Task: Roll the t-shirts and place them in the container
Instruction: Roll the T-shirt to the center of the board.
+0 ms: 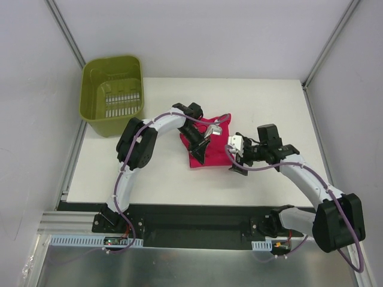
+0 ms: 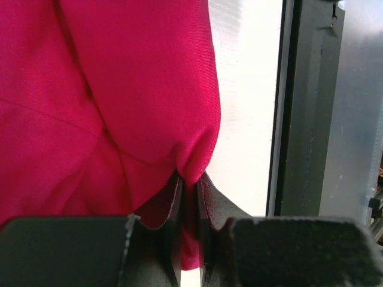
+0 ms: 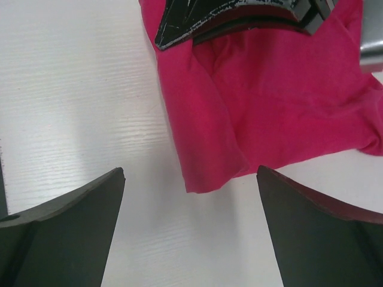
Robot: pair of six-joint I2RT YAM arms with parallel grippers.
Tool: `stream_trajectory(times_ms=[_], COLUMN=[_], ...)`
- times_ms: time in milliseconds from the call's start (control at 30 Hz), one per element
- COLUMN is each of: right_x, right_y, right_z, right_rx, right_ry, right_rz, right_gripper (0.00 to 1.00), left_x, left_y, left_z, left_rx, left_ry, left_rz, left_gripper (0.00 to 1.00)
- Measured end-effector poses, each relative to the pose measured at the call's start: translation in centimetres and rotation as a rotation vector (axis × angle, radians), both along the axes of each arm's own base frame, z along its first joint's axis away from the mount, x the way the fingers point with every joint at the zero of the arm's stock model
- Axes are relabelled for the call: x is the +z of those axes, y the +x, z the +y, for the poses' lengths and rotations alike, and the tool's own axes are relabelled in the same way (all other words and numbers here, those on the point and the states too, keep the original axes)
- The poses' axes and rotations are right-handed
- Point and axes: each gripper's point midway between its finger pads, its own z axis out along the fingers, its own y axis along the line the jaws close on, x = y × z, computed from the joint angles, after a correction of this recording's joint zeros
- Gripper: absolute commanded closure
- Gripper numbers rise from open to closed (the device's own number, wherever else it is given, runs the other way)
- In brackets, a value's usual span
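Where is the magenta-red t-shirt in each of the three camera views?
Top external: the t-shirt lies bunched near the middle of the table.
Left wrist: it fills the left and centre, pinched by the left gripper.
Right wrist: it is at the upper right, ahead of the open right gripper.
Shared landmark: the white table next to the shirt's edge.

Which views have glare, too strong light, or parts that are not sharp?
Top external: even light, only soft shadows, the t-shirt sharp. Left wrist: the table beside the cloth glares almost pure white, while the weave is sharp. Right wrist: the near fingers are dark and a little soft; the cloth behind them is clear.
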Motion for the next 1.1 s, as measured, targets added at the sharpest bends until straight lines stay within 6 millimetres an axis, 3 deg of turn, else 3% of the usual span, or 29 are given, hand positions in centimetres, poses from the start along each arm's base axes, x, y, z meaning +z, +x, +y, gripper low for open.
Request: stream_trajectory(times_ms=[167, 333, 433, 500, 600, 633, 733, 867, 967, 1000, 1067, 1100], right_x=[-0.8, -2.8, -4.2, -4.9, -5.2, -5.2, -5.0, -4.8, -4.2, -4.1, -3.9, -3.8], right_y=[0.4, 0.8, 1.3, 1.7, 2.0, 1.9, 1.7, 0.5, -0.5, -0.7, -1.2, -1.7], right_z=[1.2, 2.3, 2.8, 3.1, 3.4, 3.4, 3.3, 2.9, 2.8, 2.8, 2.8, 2.7], right_rx=[0.068, 0.122, 0.144, 0.157, 0.186, 0.198, 0.231, 0.27, 0.298, 0.303, 0.306, 0.309], right_ry=[-0.02, -0.056, -0.084, -0.106, -0.133, -0.144, -0.172, -0.203, -0.218, -0.221, -0.224, -0.225], right_rz=[-0.029, -0.005, 0.021, 0.031, 0.029, 0.04, 0.068, 0.15, 0.249, 0.278, 0.332, 0.359], right_gripper=[0.04, 0.04, 0.04, 0.11, 0.38, 0.52, 0.69, 0.76, 0.69, 0.54, 0.41, 0.26], left_x=[0.0, 0.0, -0.1, 0.0, 0.2, 0.2, 0.6, 1.3, 1.9, 2.1, 2.5, 2.7], left_y=[0.1, 0.2, 0.1, 0.2, 0.3, 0.4, 0.6, 0.2, -0.5, -0.7, -1.1, -1.1], left_z=[-0.3, -0.5, -0.5, -0.4, -0.3, -0.2, 0.2, 0.5, 0.6, 0.6, 0.7, 0.8], left_rx=[0.006, 0.007, 0.008, 0.013, 0.02, 0.026, 0.041, 0.053, 0.057, 0.057, 0.057, 0.057], left_ry=[-0.005, -0.01, -0.009, -0.012, -0.022, -0.024, -0.032, -0.047, -0.048, -0.047, -0.039, -0.039], left_rz=[0.021, 0.026, 0.034, 0.042, 0.052, 0.057, 0.08, 0.13, 0.182, 0.194, 0.222, 0.231], left_gripper=[0.92, 0.92, 0.96, 0.99, 1.0, 1.0, 1.0, 1.0, 1.0, 1.0, 1.0, 1.0])
